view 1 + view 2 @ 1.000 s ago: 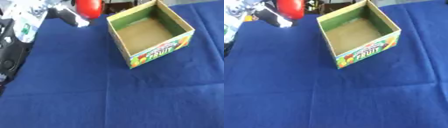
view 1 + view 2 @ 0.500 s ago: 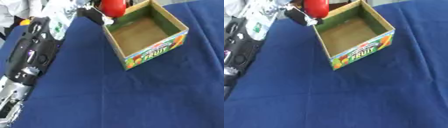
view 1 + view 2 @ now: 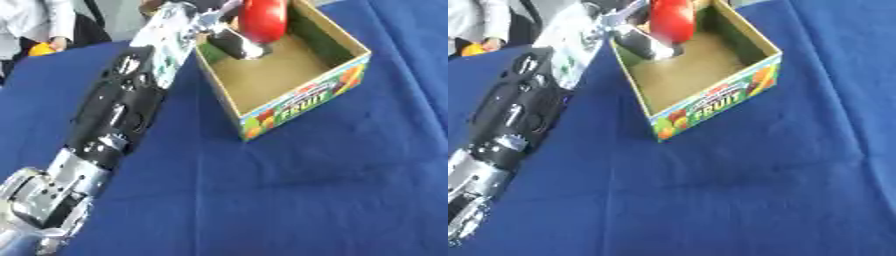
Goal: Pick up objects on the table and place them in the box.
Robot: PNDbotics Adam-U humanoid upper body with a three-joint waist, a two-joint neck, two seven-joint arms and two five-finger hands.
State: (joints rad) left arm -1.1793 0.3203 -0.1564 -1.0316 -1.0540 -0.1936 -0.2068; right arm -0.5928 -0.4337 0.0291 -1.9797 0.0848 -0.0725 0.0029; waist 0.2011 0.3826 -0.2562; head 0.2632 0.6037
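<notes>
So the left hand (image 3: 229,36) is up at about 12 o'clock, with its fingers (image 3: 238,46) wrapped around a red round thing (image 3: 263,20), looks like an apple or a tomato, hard to say which. It's being held right over the box (image 3: 302,107), above the far-left part of the opening, not sitting on the bottom yet as far as I can tell. The box is a cardboard fruit carton with green inside walls and a brown floor, sitting at roughly 1 o'clock on the blue table (image 3: 332,200), and I can't see anything else inside it. The arm (image 3: 118,115) runs in from 7 o'clock all the way up to the box. My guess on handling: the red thing looks smooth and glossy, so probably a bit slippery, fairly light, rigid enough to take a squeeze around its widest part, which is about where the fingers sit now. If it's real fruit it would bruise from a drop, so I'd lower it before letting go. The box looks light too and could scoot if the hand bumps its near wall. The right hand doesn't show up anywhere.
</notes>
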